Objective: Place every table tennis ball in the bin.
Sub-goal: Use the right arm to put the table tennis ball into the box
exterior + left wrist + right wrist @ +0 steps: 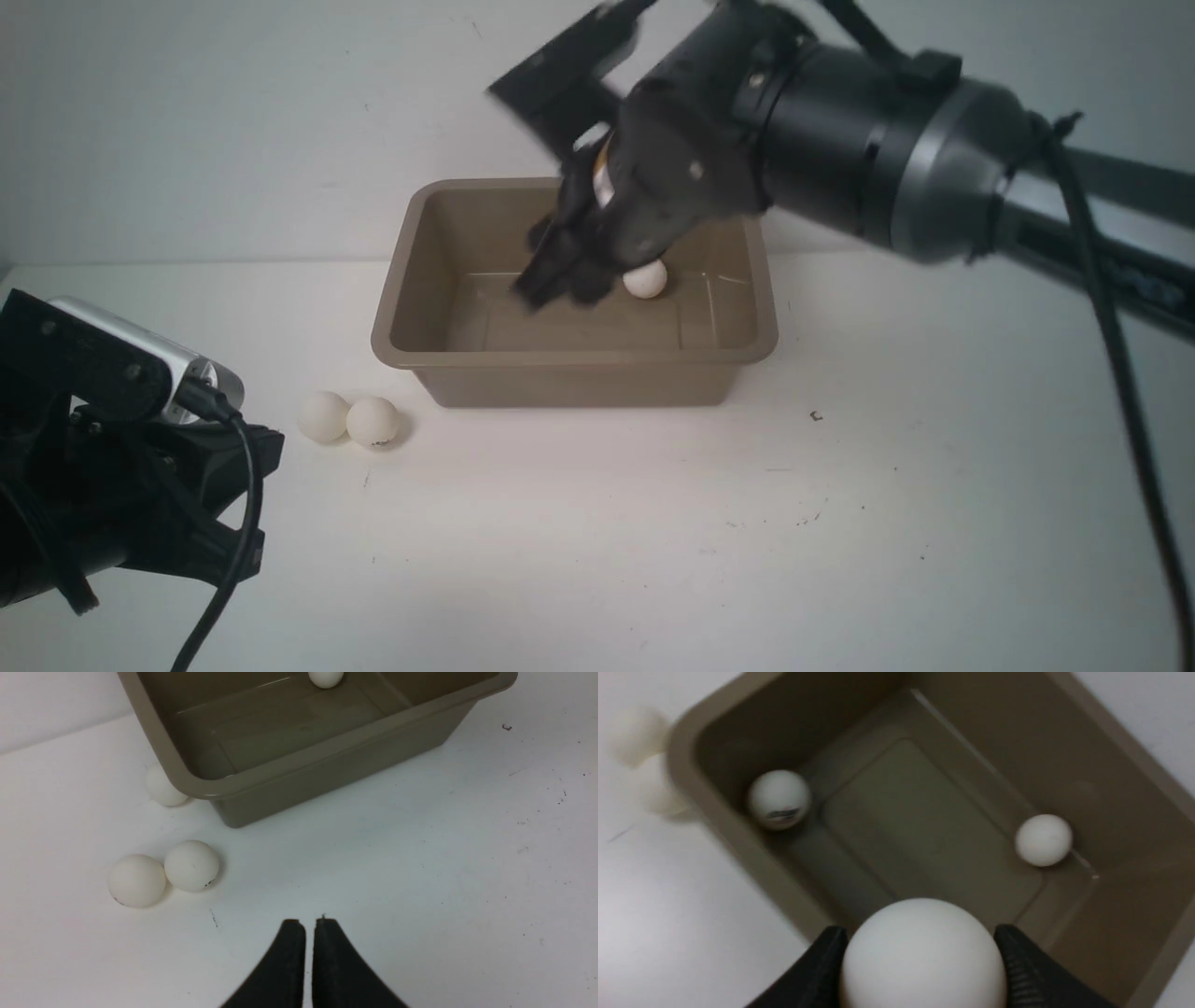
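Right wrist view: the right gripper (920, 935) hangs over the open bin (728, 835) w/ a table tennis ball (922, 961) filling the gap btwn its two black fingers (817, 970) at bottom ctr of the frame. Both pads meet the ball's sides, so the gripper is clenched on it at about ball width and has not let go. Holding it inside the rim line, above the bin floor, prob. serves a short drop. The ball would land low and the sloped walls would keep it in.

Two others lie in the bin already: a printed ball (779, 798) against the wall at mid left of the frame, and a plain ball (1043, 840) at mid right. Front view, top ctr, shows that arm angled down into the bin, its tip blurred.

Outside the bin, at lower left of the front view, a loose ball (323, 415) touches its neighbour ball (372, 421) on the table (653, 523). Left wrist view, upper left, shows what may be a third ball (161, 788) tucked under the bin's corner rim. The front view does not confirm it.

The left gripper (308, 926), bottom ctr of its own view, has jaws pressed to a hairline gap. It is empty and sits over bare table, apparently parked aside to leave the bin free.
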You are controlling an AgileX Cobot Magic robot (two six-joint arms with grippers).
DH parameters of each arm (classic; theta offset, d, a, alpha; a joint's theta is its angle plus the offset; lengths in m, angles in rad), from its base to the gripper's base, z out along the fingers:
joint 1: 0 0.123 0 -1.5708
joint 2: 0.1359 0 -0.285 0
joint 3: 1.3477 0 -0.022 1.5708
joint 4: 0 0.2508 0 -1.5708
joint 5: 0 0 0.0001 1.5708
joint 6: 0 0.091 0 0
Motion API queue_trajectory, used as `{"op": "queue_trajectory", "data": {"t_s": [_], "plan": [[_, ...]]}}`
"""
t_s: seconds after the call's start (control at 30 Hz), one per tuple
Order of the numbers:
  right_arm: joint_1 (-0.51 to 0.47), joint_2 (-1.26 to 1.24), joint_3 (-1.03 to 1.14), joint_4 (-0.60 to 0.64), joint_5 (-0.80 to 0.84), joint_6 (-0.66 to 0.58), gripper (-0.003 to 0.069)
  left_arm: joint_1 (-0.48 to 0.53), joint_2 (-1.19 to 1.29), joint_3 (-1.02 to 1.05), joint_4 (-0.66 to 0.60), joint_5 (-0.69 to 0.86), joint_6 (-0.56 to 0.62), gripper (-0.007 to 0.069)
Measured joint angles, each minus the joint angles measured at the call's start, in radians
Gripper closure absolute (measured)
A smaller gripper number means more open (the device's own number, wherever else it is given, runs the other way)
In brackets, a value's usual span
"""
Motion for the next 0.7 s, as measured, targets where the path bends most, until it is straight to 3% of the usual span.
{"op": "queue_trajectory", "data": {"t_s": [0.33,0.47,0.5,0.63,0.7], "plan": [[-0.123,0.226,-0.143,0.070,0.053,-0.082,0.0299,0.000,0.000,0.000,0.001,-0.053,-0.020,0.0586],[-0.137,0.252,-0.147,0.075,0.059,-0.085,0.0242,0.000,0.000,0.000,0.021,-0.054,-0.054,0.0541],[-0.139,0.254,-0.147,0.076,0.071,-0.085,0.0183,0.000,0.000,0.000,0.059,-0.060,-0.094,0.0503],[-0.139,0.239,-0.147,0.080,0.085,-0.085,0.0145,0.000,0.000,0.000,0.140,-0.084,-0.184,0.0446],[-0.139,0.195,-0.147,0.091,0.104,-0.085,0.0137,0.000,0.000,-0.012,0.243,-0.097,-0.290,0.0396]]}}
